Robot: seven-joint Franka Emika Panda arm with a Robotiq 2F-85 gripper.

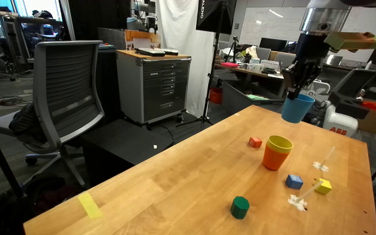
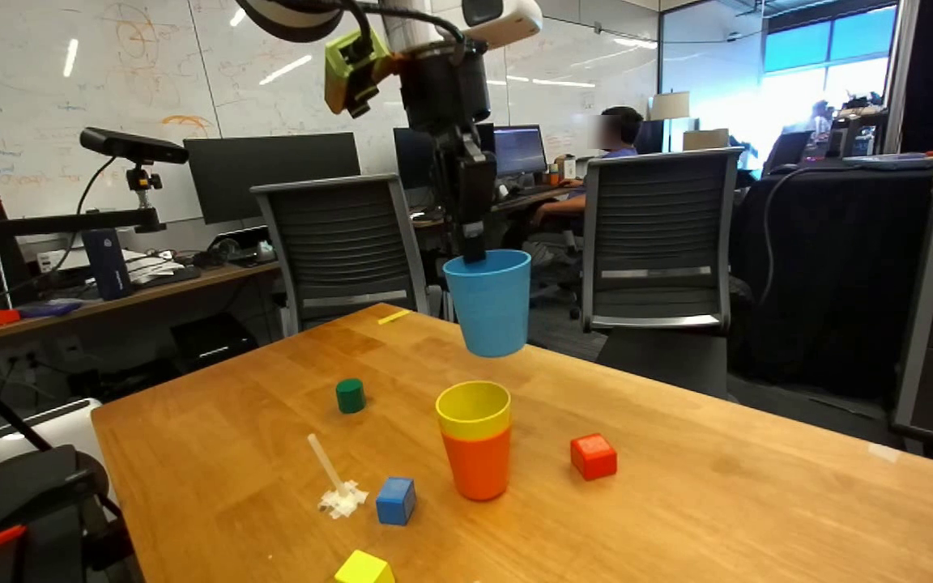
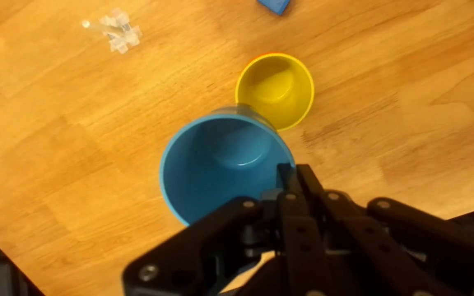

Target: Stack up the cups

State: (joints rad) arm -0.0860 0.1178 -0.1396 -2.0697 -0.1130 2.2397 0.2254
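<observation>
tool [image 3: 294,169] grips blue cup [image 2: 491,312] | mouth up | axis near-upright

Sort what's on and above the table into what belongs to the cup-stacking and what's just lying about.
Part of the job:
blue cup, pinched at the rim by the gripper
orange cup
yellow cup, nested inside it

Not part of it, just there:
red block
blue block
yellow block
green block
two pale sticks
yellow tape strip

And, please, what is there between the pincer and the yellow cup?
The blue cup, its rim gripped by the pincer; below it, only an open gap before the yellow cup. Both exterior views show the cup and the gap.
</observation>
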